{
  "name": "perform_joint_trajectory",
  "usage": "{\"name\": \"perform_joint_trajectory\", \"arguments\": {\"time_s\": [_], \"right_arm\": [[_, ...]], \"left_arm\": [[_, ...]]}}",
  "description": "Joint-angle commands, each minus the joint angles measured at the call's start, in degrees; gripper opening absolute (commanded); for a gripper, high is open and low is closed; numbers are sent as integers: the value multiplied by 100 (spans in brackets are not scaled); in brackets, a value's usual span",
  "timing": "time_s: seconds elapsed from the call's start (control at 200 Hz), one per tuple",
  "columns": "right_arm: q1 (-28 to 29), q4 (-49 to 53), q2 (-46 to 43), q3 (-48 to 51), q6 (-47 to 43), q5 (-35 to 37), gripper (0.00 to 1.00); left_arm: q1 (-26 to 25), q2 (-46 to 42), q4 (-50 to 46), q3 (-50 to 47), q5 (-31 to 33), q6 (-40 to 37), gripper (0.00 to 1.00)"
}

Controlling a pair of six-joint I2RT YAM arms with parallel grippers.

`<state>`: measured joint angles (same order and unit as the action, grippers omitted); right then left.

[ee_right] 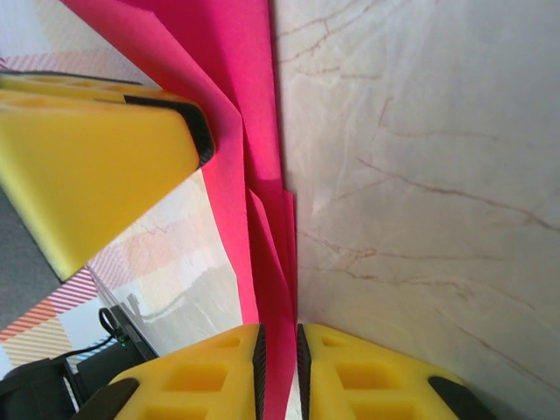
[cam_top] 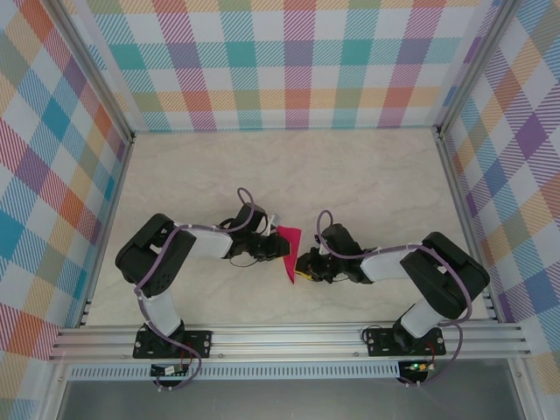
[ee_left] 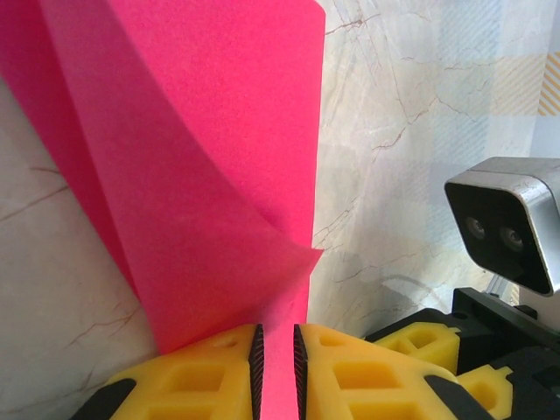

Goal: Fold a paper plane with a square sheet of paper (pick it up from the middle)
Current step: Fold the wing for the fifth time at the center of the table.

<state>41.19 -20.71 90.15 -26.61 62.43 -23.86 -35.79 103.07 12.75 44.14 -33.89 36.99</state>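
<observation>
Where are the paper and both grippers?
paper (cam_top: pixel 290 248): top external view, the folded sheet's middle.
left gripper (ee_left: pixel 276 359): left wrist view, between its fingertips.
right gripper (ee_right: pixel 279 359): right wrist view, between its fingertips.

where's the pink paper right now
In the top view the folded pink paper is mid-table, between the part-open fingers of the left gripper on its left and the right gripper on its right.

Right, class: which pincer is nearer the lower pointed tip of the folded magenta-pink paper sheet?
Right. The right pincer is part open around the magenta-pink paper sheet just beside that tip; the left pincer is part open around it farther from the bases, at its left edge.
</observation>
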Motion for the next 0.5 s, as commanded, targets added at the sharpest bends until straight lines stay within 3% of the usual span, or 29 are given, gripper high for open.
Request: {"name": "perform_joint_trajectory", "arguments": {"time_s": [0.0, 0.34, 0.495], "right_arm": [[65, 557, -50, -118, -248, -39, 20], [174, 1391, -1074, -311, -366, 461, 28], [232, 1658, -977, -602, -350, 428, 31]], "left_arm": [[-57, 405, -177, -11, 151, -123, 19], [-77, 371, -195, -34, 76, -139, 20], [-84, 395, -194, -12, 49, -148, 20]]}}
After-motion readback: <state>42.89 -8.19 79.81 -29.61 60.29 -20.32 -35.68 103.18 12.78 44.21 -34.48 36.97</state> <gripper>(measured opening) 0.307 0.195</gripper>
